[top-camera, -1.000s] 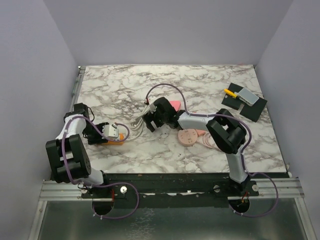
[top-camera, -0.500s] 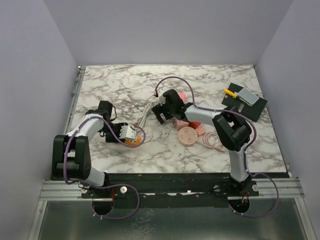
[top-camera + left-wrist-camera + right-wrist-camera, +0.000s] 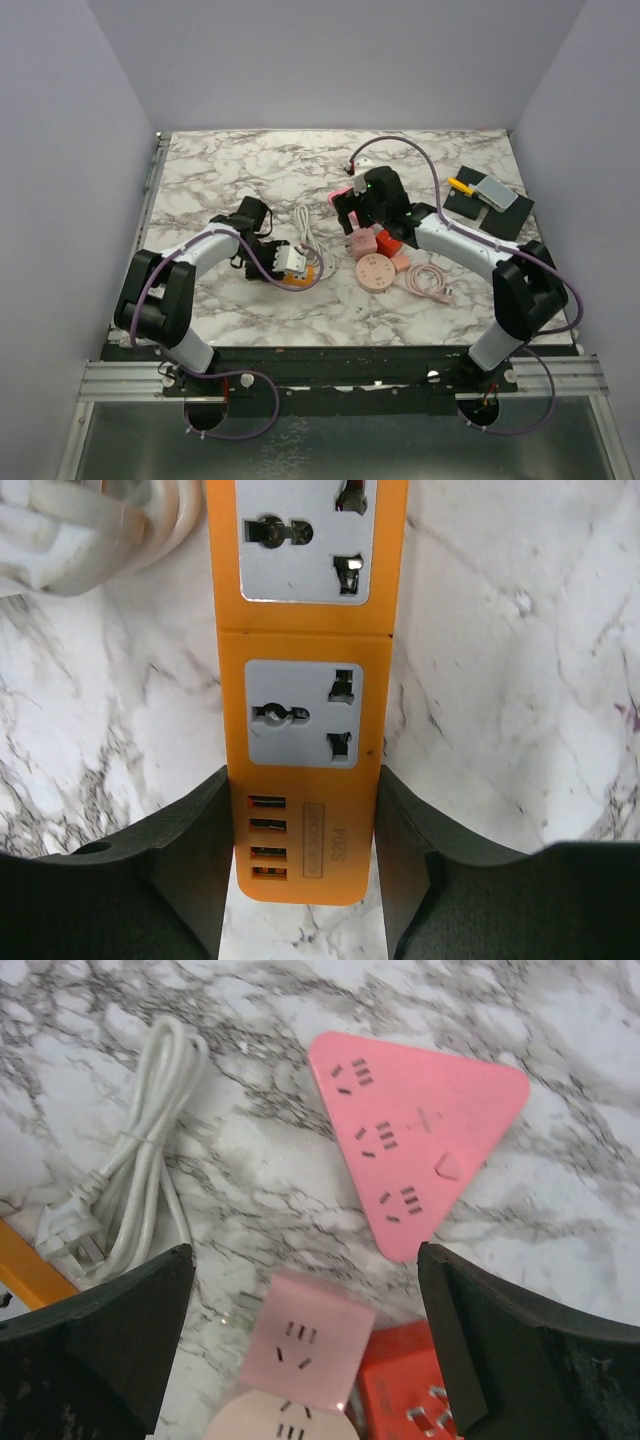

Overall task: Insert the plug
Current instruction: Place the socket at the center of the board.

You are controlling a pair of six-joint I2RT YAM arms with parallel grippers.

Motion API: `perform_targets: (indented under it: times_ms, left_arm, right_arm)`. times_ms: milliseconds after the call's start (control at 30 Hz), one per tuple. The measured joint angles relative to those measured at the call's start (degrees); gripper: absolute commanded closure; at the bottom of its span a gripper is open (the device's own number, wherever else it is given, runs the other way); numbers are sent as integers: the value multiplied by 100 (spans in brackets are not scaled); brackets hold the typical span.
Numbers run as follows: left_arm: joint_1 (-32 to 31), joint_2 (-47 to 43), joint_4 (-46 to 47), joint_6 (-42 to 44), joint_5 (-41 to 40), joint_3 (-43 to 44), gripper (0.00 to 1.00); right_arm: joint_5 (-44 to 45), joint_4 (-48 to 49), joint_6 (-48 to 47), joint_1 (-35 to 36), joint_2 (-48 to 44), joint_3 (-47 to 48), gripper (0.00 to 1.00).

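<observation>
Near the middle of the table (image 3: 230,170), the left gripper (image 3: 302,810) has dragged the power strip (image 3: 305,680) in, jaws clamped on its end. The right gripper (image 3: 305,1260) has pulled back, jaws wide and empty. The white plug (image 3: 70,1232) lies free.

Top view high, looking down; wrist views close above table (image 3: 230,170); white cable (image 3: 130,1190) shared.

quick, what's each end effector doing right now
left end effector: closed on the orange power strip
right end effector: open, holding nothing
</observation>
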Motion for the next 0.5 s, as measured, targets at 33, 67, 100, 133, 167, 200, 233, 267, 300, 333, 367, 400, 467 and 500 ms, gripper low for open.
perform_targets:
  times_ms: [33, 67, 100, 133, 167, 200, 233, 267, 300, 333, 367, 400, 467, 500]
  left_arm:
    - [-81, 76, 42, -101, 11, 72, 100]
    - [-140, 155, 90, -236, 28, 153, 100]
    - [-177, 221, 133, -350, 35, 208, 100]
    - [-205, 273, 190, -472, 35, 254, 100]
    - [-212, 280, 229, -527, 33, 254, 100]
    - [-212, 280, 247, -564, 31, 245, 100]
    - [-212, 247, 310, -603, 31, 195, 100]
    - [-208, 192, 378, -608, 31, 122, 98]
    - [-205, 116, 461, -608, 28, 31, 94]
    - [-205, 20, 560, -608, 24, -85, 89]
    - [-205, -90, 667, -610, 22, -225, 85]
    - [-205, -199, 769, -619, 20, -348, 80]
    - [-205, -354, 903, -675, 0, -518, 73]
    - [-205, -426, 929, -732, -20, -586, 70]
  right_arm:
    - [50, -35, 55, -79, -127, -122, 0]
    - [90, -83, 114, -164, -232, -240, 0]
    - [120, -114, 173, -254, -328, -374, 0]
    - [138, -179, 249, -345, -420, -522, 0]
    - [155, -264, 315, -431, -505, -660, 0]
    - [173, -352, 376, -514, -581, -791, 0]
    - [190, -431, 428, -588, -667, -925, 0]
    - [205, -496, 476, -667, -754, -1062, 0]
    - [219, -557, 518, -732, -852, -1189, 0]
    - [229, -636, 560, -778, -951, -1298, 0]
    - [234, -693, 581, -809, -1051, -1388, 0]
    - [236, -752, 605, -828, -1143, -1453, 0]
    - [234, -767, 625, -846, -1274, -1537, 0]
    - [234, -767, 638, -852, -1305, -1554, 0]
